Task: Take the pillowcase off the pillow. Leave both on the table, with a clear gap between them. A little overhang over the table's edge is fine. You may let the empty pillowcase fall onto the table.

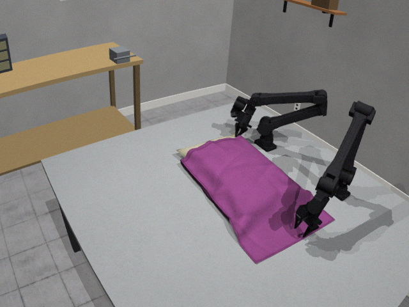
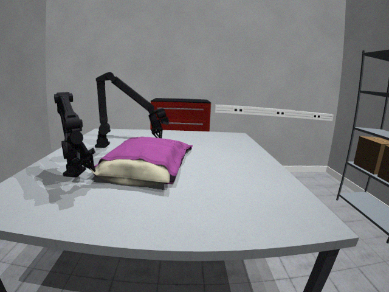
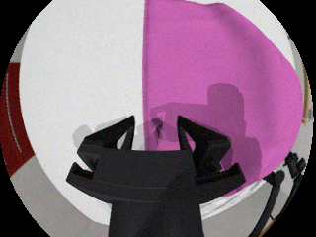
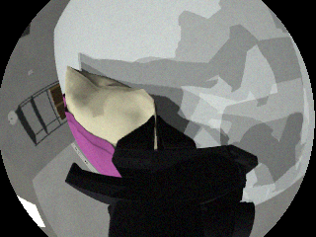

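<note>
The magenta pillowcase [image 1: 244, 178] [image 2: 138, 147] [image 3: 197, 59] [image 4: 91, 145] covers most of the cream pillow [image 1: 184, 151] [image 2: 132, 171] [image 4: 109, 111]. The pillow's end sticks out of the case's mouth; the case's other end lies flat on the table. My right gripper [image 1: 236, 134] [image 2: 94, 170] [image 4: 155, 118] is shut on a corner of the pillow's exposed end; a thin cream edge shows between its fingers. My left gripper [image 1: 300, 231] [image 2: 158, 135] [image 3: 156, 118] is open and empty, low over the hem of the case's flat end, with one finger on each side of that edge in the left wrist view.
Both sit on the grey table [image 1: 131, 214] [image 2: 251, 201]. The bases of both arms stand along one long side of the pillow. In the top view, the table's near left edge is well away from the pillowcase. A red cabinet [image 2: 185, 116] stands beyond the table.
</note>
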Robot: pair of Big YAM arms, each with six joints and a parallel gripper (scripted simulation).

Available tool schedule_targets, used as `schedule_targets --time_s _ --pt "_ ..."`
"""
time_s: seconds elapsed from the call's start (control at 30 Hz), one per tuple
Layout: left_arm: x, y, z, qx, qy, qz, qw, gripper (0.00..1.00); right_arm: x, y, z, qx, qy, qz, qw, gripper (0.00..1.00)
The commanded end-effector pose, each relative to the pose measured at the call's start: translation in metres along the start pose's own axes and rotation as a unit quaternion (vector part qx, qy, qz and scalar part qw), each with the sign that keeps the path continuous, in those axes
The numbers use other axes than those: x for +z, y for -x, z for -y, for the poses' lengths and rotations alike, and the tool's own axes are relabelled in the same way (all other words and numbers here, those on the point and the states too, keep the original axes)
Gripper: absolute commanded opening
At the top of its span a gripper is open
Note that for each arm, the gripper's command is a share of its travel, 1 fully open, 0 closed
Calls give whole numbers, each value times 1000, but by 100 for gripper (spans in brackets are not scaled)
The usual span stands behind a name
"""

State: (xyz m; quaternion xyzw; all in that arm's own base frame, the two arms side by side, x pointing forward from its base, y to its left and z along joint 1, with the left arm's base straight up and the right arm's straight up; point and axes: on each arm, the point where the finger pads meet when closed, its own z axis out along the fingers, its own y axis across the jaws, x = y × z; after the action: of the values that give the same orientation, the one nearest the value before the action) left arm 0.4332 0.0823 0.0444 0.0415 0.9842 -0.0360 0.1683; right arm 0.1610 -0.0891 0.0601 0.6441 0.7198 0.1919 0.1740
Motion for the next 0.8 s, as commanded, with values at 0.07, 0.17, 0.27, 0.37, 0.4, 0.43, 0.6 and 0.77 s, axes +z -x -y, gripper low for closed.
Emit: schedule_targets --time_s 0.07,0.17,0.27,0.37,0.4,0.43,0.6,0.77 --pt "1 12 -4 4 3 15 1000 60 -6 3 -7 -9 5 5 1000 2" --pt "13 -1 -3 3 0 4 1000 60 -6 3 -7 -9 5 5 1000 2" --pt "18 -2 -3 4 -1 4 1000 60 -6 3 -7 -9 5 5 1000 2" --pt "22 -4 -3 4 -1 4 1000 60 -6 3 -7 -9 5 5 1000 2" --pt "21 0 -4 5 0 8 1000 60 -6 3 -7 -9 5 5 1000 2" --pt "20 1 -4 5 1 9 1000 60 -6 3 -7 -9 5 5 1000 2" --pt "11 6 -4 7 4 20 1000 60 -6 3 -7 -9 5 5 1000 2" --pt "25 -5 -2 5 -1 5 1000 60 -6 3 -7 -9 5 5 1000 2"
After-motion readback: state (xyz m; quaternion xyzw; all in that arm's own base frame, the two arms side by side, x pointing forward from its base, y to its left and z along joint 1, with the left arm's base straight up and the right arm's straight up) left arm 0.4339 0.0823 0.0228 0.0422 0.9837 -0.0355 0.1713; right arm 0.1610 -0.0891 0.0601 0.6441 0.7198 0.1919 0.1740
